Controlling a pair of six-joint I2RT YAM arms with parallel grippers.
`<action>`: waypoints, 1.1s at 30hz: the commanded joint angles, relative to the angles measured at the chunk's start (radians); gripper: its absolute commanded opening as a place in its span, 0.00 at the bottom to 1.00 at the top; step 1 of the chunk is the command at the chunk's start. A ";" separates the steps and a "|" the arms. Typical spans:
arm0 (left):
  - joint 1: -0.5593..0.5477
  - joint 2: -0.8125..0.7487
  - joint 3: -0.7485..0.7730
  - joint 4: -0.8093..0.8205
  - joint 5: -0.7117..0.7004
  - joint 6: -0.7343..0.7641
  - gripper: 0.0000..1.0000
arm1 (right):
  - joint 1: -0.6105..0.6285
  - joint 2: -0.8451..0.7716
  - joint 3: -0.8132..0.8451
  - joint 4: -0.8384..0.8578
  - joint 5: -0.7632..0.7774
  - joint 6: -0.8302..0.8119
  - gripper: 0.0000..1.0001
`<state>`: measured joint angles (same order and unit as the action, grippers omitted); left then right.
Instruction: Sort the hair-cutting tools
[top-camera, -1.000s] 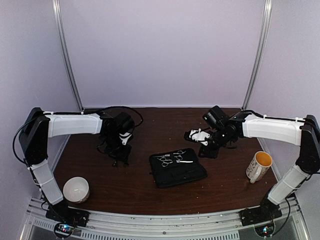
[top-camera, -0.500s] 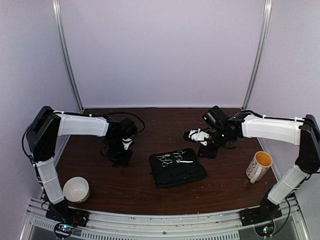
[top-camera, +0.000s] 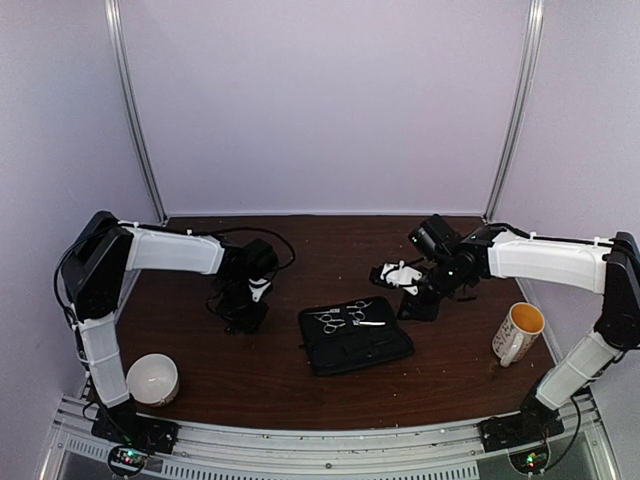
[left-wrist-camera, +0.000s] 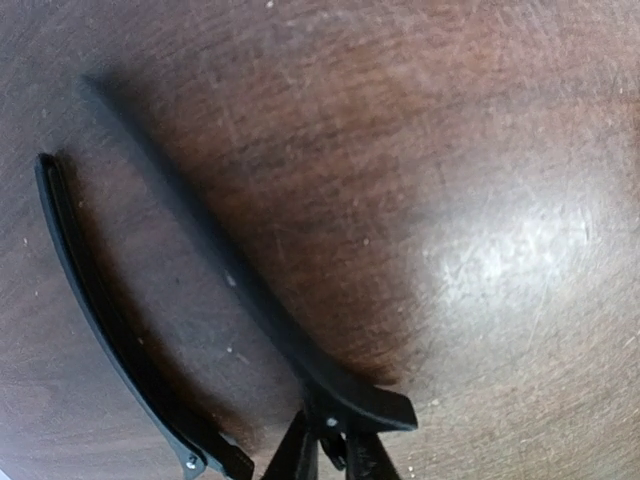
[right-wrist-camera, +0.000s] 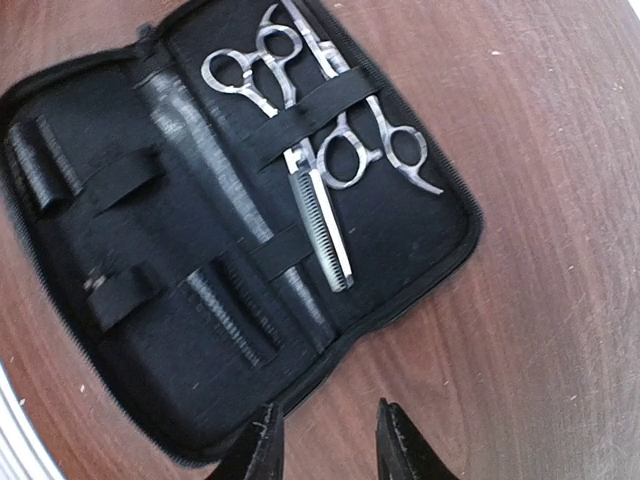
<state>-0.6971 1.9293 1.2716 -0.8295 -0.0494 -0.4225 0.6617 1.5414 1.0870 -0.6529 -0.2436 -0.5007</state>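
Two clips sit by the left claw (left-wrist-camera: 332, 458): it straddles the hinge end of the middle clip (left-wrist-camera: 230, 285), its twin (left-wrist-camera: 100, 300) just left on the worktop (left-wrist-camera: 480, 200). Squeeze firmly, then lift straight. The right claw (right-wrist-camera: 325, 440), half-open and empty, hovers with the scissors (right-wrist-camera: 325, 235) just ahead, strapped in their case (right-wrist-camera: 120, 330).

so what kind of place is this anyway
Most likely a robot lab test booth, not a salon: plain pale walls enclose a dark brown wooden table, white-and-black robot arms are mounted on a silver metal rail, and an open black fabric case of silver scissors lies staged.
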 joint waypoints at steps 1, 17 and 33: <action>0.003 0.025 0.020 0.043 -0.028 0.040 0.11 | -0.003 -0.098 -0.048 -0.076 -0.102 -0.085 0.33; -0.020 -0.273 -0.052 0.022 0.065 0.327 0.00 | 0.272 -0.147 -0.180 -0.019 0.028 -0.262 0.36; -0.191 -0.236 0.065 -0.070 0.353 0.508 0.00 | 0.322 -0.107 -0.143 0.008 0.076 -0.262 0.33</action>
<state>-0.8753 1.6615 1.3254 -0.9047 0.1841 0.0372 0.9779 1.4548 0.9115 -0.6449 -0.1795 -0.7612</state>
